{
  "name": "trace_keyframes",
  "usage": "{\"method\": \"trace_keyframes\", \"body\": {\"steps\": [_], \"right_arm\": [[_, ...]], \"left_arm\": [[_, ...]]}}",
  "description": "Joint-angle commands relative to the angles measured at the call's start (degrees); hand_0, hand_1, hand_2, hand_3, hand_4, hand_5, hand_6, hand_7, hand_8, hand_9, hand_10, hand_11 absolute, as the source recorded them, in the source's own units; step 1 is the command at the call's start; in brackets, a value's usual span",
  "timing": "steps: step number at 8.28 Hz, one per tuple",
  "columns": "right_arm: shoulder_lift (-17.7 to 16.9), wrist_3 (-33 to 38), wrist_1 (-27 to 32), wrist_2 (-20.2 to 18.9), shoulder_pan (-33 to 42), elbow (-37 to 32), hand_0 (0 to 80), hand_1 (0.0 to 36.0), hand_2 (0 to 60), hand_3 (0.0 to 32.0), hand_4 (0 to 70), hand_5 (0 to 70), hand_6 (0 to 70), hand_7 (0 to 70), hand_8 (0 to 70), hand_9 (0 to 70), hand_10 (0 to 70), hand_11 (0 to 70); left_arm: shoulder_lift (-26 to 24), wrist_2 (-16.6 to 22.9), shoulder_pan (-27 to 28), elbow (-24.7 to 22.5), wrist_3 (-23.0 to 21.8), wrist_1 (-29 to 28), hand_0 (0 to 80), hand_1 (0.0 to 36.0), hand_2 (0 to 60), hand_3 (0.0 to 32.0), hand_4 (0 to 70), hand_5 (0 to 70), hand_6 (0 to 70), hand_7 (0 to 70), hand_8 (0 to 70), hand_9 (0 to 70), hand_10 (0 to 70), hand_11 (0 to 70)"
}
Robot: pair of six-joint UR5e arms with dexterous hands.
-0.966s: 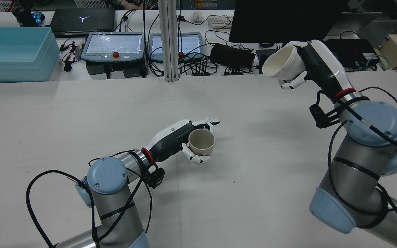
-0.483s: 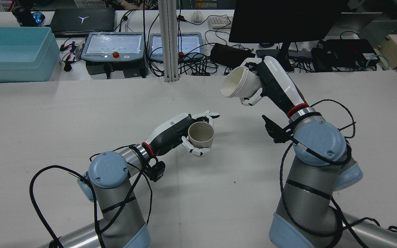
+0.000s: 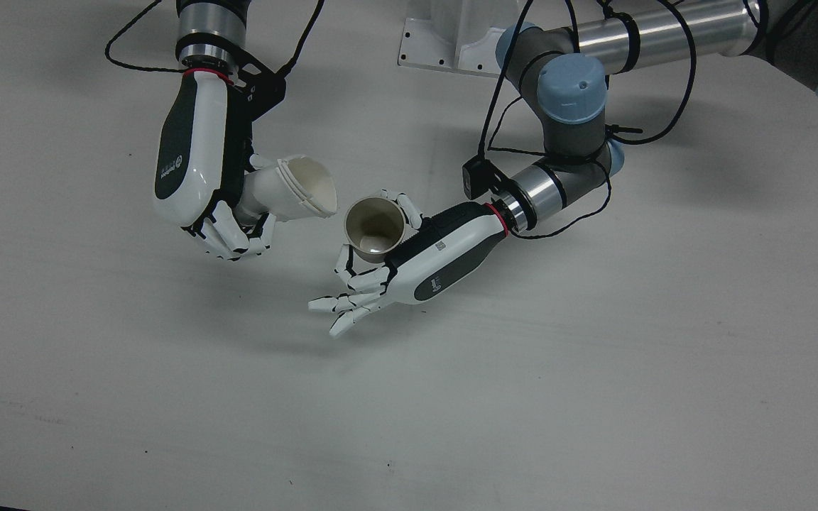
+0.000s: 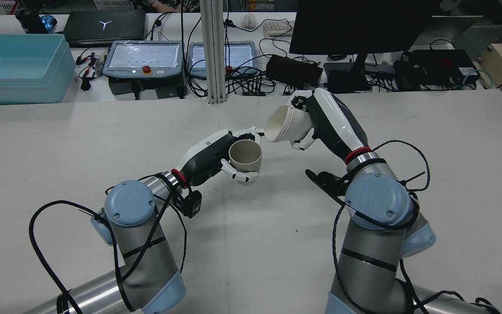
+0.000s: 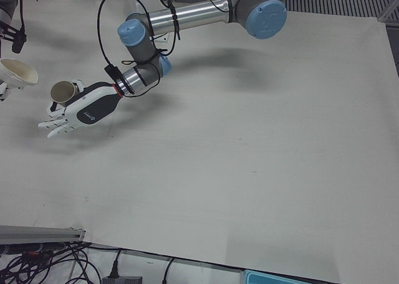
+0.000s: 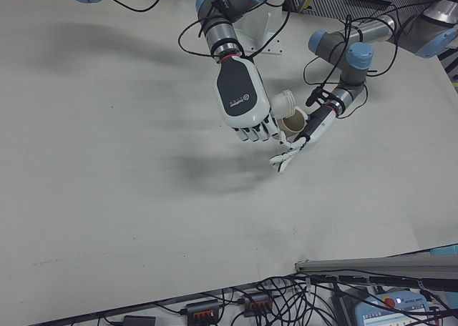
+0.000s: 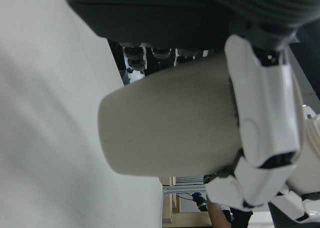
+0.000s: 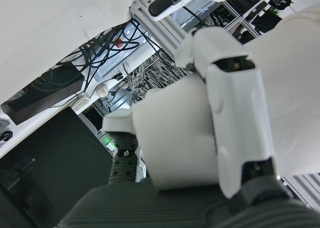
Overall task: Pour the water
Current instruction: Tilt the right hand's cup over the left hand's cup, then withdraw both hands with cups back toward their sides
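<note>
My left hand (image 4: 205, 158) is shut on a beige cup (image 4: 245, 156), held upright well above the white table (image 4: 50, 144). My right hand (image 4: 331, 120) is shut on a white ribbed cup (image 4: 283, 124), tipped on its side with its mouth toward the beige cup. From above, the white cup's (image 3: 295, 188) rim sits a small gap from the beige cup's (image 3: 373, 227) rim, with the right hand (image 3: 196, 163) and left hand (image 3: 427, 262) on either side. I see no stream of water. The left hand view is filled by the beige cup (image 7: 170, 133).
Beyond the table's far edge stand a blue bin (image 4: 15, 65), two teach pendants (image 4: 144, 59), a monitor (image 4: 360, 26) and tangled cables. An arm pedestal's base plate (image 3: 451, 35) lies at the robot's side. Loose black cables hang from both arms.
My right arm has swung in from the far right, carrying the tipped white cup up to the beige cup. My left hand has moved the beige cup slightly up and away from the robot.
</note>
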Motion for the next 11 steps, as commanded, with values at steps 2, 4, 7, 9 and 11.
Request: {"method": "trace_keyframes", "body": {"steps": [2, 4, 7, 9, 11], "right_arm": [[0.50, -0.50, 0.00, 0.73, -0.74, -0.86, 80.0, 36.0, 60.0, 0.0, 70.0, 70.0, 70.0, 70.0, 60.2, 62.3, 55.5, 70.0], [-5.43, 2.55, 0.44, 2.57, 3.36, 9.05, 80.0, 36.0, 60.0, 0.0, 68.6, 70.0, 70.0, 70.0, 59.6, 60.5, 55.1, 70.0], [-15.56, 22.06, 0.61, -4.40, 18.62, 11.47, 80.0, 36.0, 60.0, 0.0, 38.5, 70.0, 67.8, 68.2, 58.0, 57.9, 60.4, 70.0], [-20.30, 22.44, 4.01, -20.29, 35.04, 11.12, 80.0, 36.0, 50.6, 0.0, 24.7, 70.0, 64.5, 64.5, 58.2, 58.4, 63.7, 70.0], [-32.15, 27.58, 33.93, -27.55, 41.36, -3.27, 79.7, 33.1, 48.6, 0.0, 14.3, 70.0, 62.8, 61.3, 61.3, 62.9, 67.8, 70.0]], "left_arm": [[0.44, 0.22, -0.75, -0.28, -0.94, 0.64, 60.1, 36.0, 60.0, 0.0, 56.7, 70.0, 9.5, 14.7, 0.9, 2.0, 4.6, 9.3], [3.32, 0.22, -2.32, -0.46, -6.60, -0.76, 58.6, 36.0, 60.0, 0.0, 55.3, 70.0, 9.1, 14.1, 0.8, 1.8, 4.6, 9.3], [17.10, 0.22, -9.08, -5.37, -11.30, -8.21, 60.1, 36.0, 60.0, 0.0, 50.9, 70.0, 7.4, 12.3, 0.4, 1.6, 4.9, 9.7], [26.23, 0.57, -14.87, -5.29, -12.88, -15.58, 60.6, 36.0, 60.0, 0.0, 52.3, 70.0, 7.9, 13.2, 0.5, 1.7, 5.2, 10.3], [35.91, 0.74, -19.89, -3.02, -13.06, -25.86, 58.7, 36.0, 60.0, 0.0, 52.8, 70.0, 8.0, 13.3, 0.6, 1.9, 5.4, 10.3]]}}
